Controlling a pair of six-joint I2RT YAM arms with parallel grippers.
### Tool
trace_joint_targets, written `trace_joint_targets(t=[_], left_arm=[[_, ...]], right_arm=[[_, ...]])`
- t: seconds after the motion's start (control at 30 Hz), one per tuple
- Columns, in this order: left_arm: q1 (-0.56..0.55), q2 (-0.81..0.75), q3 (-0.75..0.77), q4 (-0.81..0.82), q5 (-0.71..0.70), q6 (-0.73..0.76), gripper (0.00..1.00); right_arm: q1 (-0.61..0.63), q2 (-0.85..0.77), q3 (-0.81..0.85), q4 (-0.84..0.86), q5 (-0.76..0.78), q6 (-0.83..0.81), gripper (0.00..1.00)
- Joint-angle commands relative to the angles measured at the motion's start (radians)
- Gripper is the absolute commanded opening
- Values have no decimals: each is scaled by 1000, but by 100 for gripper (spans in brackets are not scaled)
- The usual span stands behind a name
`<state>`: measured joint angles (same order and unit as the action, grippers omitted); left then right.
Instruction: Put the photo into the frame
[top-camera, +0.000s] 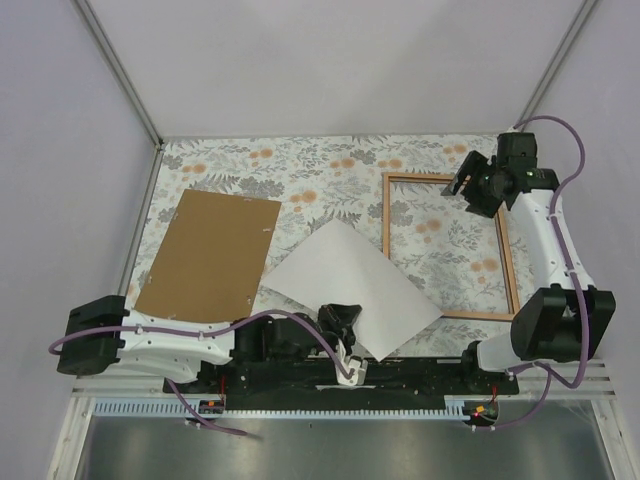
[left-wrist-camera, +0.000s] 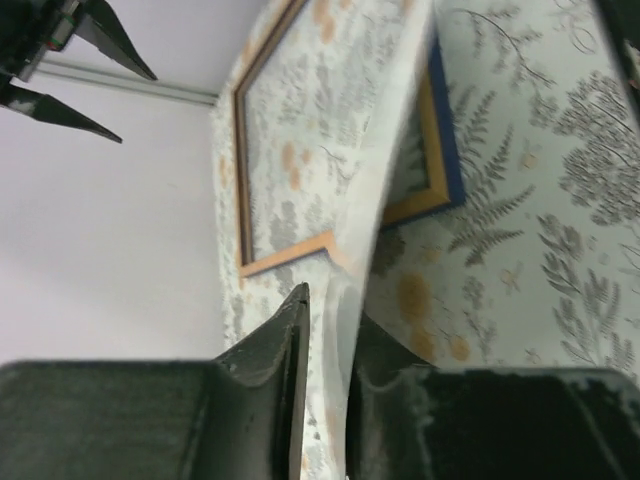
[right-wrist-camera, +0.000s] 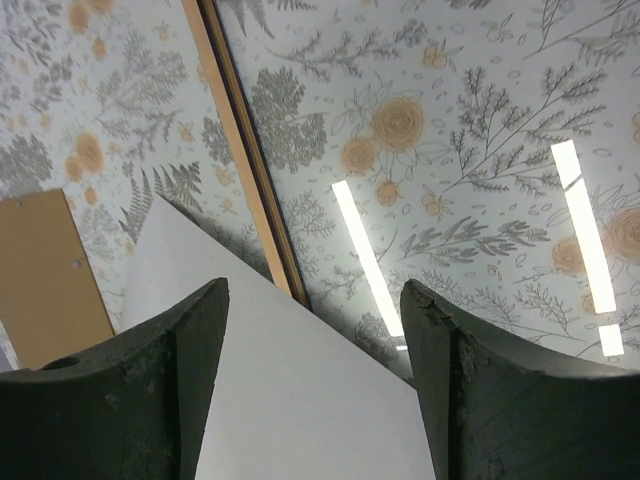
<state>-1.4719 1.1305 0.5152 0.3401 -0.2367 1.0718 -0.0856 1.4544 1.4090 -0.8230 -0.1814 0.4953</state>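
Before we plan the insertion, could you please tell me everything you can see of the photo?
The photo is a large, thin rectangular sheet with only a plain white side showing, uncreased, like paper or card. It lies turned diamond-wise on the floral tablecloth, right of the brown backing panel. Its right corner overlaps the near-left corner of the frame. Its near-left edge sits between the nearly closed fingers of the left end effector; whether they pinch it is unclear.

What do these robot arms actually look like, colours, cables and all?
Both the left arm and right arm have white links between chunky black joints. A mauve cable loops along each. The left end effector and right end effector are black, each with two broad, scuffed fingers tapering to edges.
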Motion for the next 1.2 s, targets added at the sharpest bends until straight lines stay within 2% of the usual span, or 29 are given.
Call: trace_joint_targets(t=[0.0, 0.1, 0.23, 0.37, 0.5, 0.9, 1.17], left_arm=[[-21, -17, -40, -53, -50, -133, 25], [-21, -18, -60, -59, -68, -234, 39], [-19, 0, -52, -73, -111, -378, 49], [-18, 14, -57, -70, -165, -496, 53], [-15, 49, -9, -173, -159, -628, 56], [2, 97, 72, -314, 0, -940, 61], [1, 100, 85, -404, 204, -995, 70]], right_arm=[[72, -29, -77, 79, -24, -44, 77], [131, -8, -114, 105, -20, -43, 76], [191, 35, -142, 137, -10, -50, 76], [227, 90, -153, 174, -26, -98, 77], [236, 139, -171, 222, -82, -132, 77], [265, 202, -168, 236, -56, -155, 77], [273, 205, -176, 234, -43, -164, 77]])
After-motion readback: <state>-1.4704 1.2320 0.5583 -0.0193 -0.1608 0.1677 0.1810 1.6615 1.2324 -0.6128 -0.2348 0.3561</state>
